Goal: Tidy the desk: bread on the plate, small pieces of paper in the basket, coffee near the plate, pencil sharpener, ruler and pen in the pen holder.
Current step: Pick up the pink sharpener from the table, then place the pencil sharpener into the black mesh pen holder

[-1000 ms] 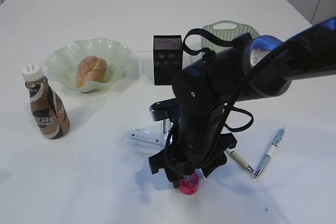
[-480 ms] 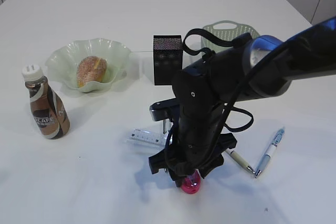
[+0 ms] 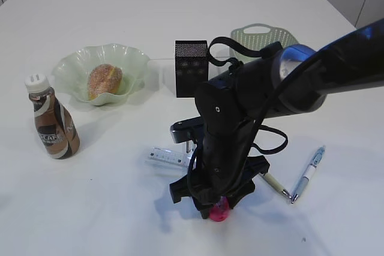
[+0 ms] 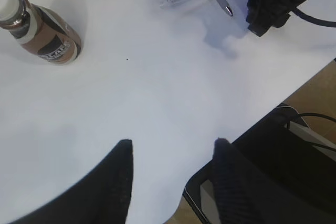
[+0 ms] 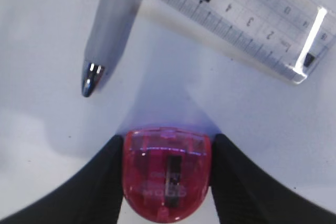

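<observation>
My right gripper point(image 5: 166, 178) is shut on the red pencil sharpener point(image 5: 165, 174), which sits on the desk point(image 3: 120, 208) near its front edge; both fingers touch its sides. In the exterior view the sharpener point(image 3: 219, 211) shows under the right arm. Just behind it lie the clear ruler point(image 5: 236, 24) and a grey pen point(image 5: 113, 19). A blue pen point(image 3: 307, 173) lies to the right. The bread point(image 3: 104, 80) is on the plate point(image 3: 129, 64), the coffee point(image 3: 53, 127) stands near it. The pen holder point(image 3: 191, 67) and basket point(image 3: 261, 35) stand at the back. My left gripper point(image 4: 173, 145) is open and empty. Small pieces of paper are out of view.
In the left wrist view the desk's front edge point(image 4: 247, 124) runs close under the left gripper, with a dark chair or stand point(image 4: 273, 182) beyond it. The right arm point(image 3: 282, 82) reaches across the middle and hides part of the basket and ruler.
The right jaws have closed in from either side onto the pencil sharpener. The right arm has shifted slightly. Nothing else moved.
</observation>
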